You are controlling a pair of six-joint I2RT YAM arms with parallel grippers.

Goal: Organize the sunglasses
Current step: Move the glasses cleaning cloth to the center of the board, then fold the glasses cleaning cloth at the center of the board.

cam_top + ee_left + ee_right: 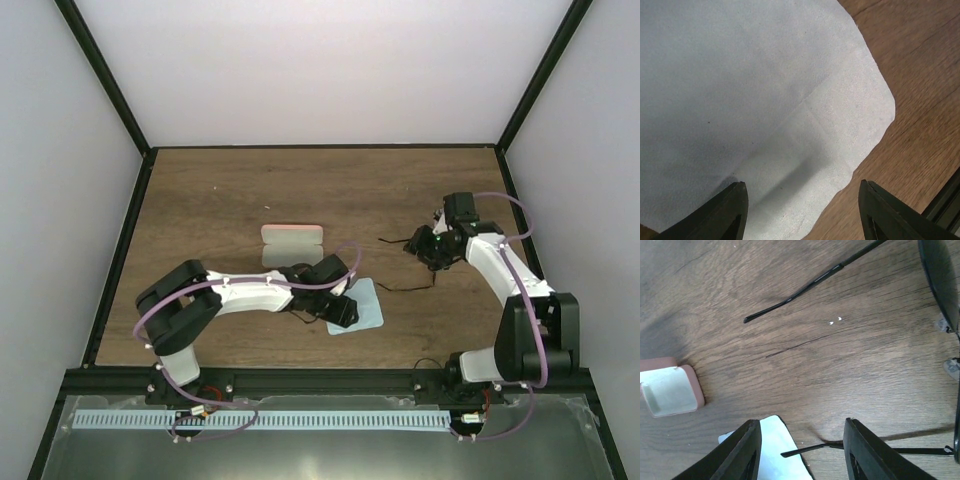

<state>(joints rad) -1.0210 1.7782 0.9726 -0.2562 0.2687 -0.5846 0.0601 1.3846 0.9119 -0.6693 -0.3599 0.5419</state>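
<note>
The sunglasses (816,279) lie unfolded on the wood, their thin black temple arms spread; one dark lens (941,277) shows at the right edge of the right wrist view. In the top view both temple arms show clearly. My right gripper (432,258) hovers over them, open and empty (802,447), with the tip of the near temple arm (812,448) lying below between its fingers. My left gripper (345,314) is open and empty, low over the light blue cloth (366,303), which fills the left wrist view (765,90).
The salmon-pink case (291,241) lies left of centre, past the left gripper, its pale inside showing in the right wrist view (670,392). A cloth corner (777,447) lies near the right gripper's left finger. White walls with black frame bars enclose the table.
</note>
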